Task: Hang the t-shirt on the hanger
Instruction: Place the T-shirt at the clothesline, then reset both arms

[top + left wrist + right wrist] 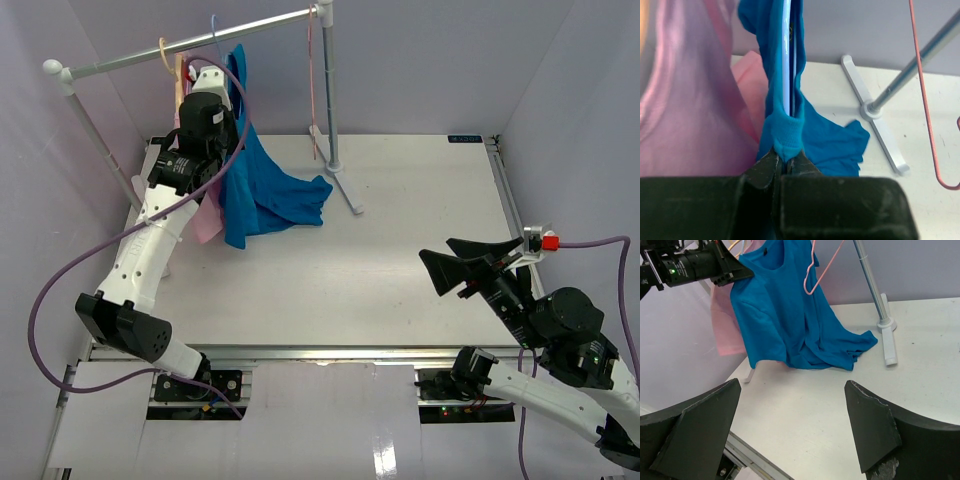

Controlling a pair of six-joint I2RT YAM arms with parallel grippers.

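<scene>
Pinching a fold of t-shirt (785, 135) at the hanger (787, 60), left hand (786, 161) is clamped tight; right hand (792, 385) stands wide open, empty, over the worktop (400, 200).

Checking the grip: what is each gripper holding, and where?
The left gripper pinches a fold of the t-shirt at its shoulder, by the hanger wire. The right gripper is open, holding nothing.
</scene>
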